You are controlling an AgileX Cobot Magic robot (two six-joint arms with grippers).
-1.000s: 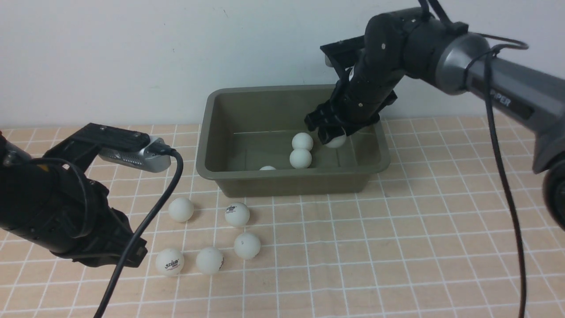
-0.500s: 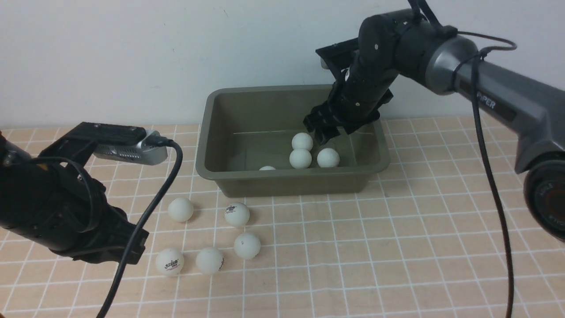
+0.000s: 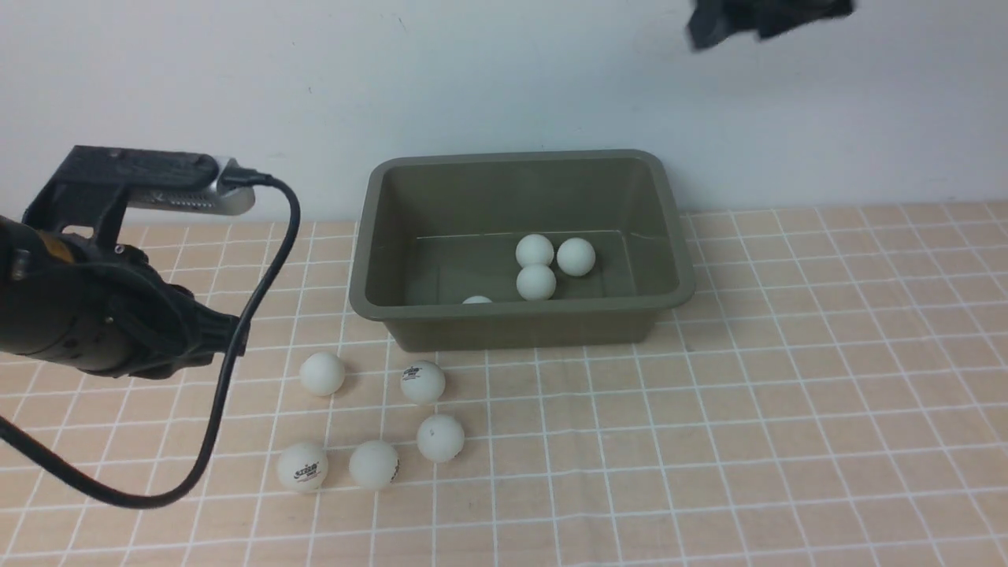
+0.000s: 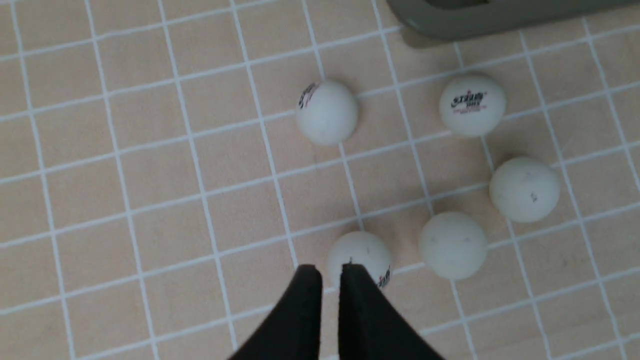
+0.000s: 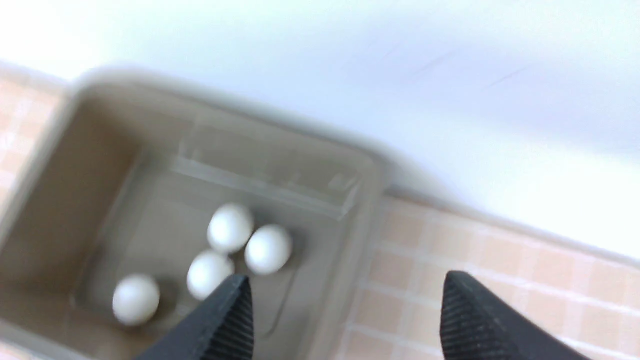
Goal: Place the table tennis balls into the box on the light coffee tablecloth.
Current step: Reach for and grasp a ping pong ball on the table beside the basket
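The olive-green box (image 3: 378, 236) stands on the light coffee tablecloth (image 3: 709, 394) and holds several table tennis balls (image 3: 535, 250). Several more balls (image 3: 423, 383) lie on the cloth in front of its left end. My left arm (image 3: 102, 315) hovers left of that group. In the left wrist view, the left gripper (image 4: 330, 270) has its fingertips almost together with nothing between them, above a logo ball (image 4: 357, 247). Only a dark bit of the right arm (image 3: 768, 20) shows at the top of the front view. High over the box's right end, my right gripper (image 5: 346, 282) is open and empty.
A pale wall runs close behind the box. The left wrist camera's black cable (image 3: 236, 378) hangs in a loop down to the cloth left of the loose balls. Bare cloth stretches right of the box and across the front.
The right gripper let its ball go into the box, then rose fast out of the box to the top of the frame. The ball rolled beside two others. My left arm moved a little at about the same height.
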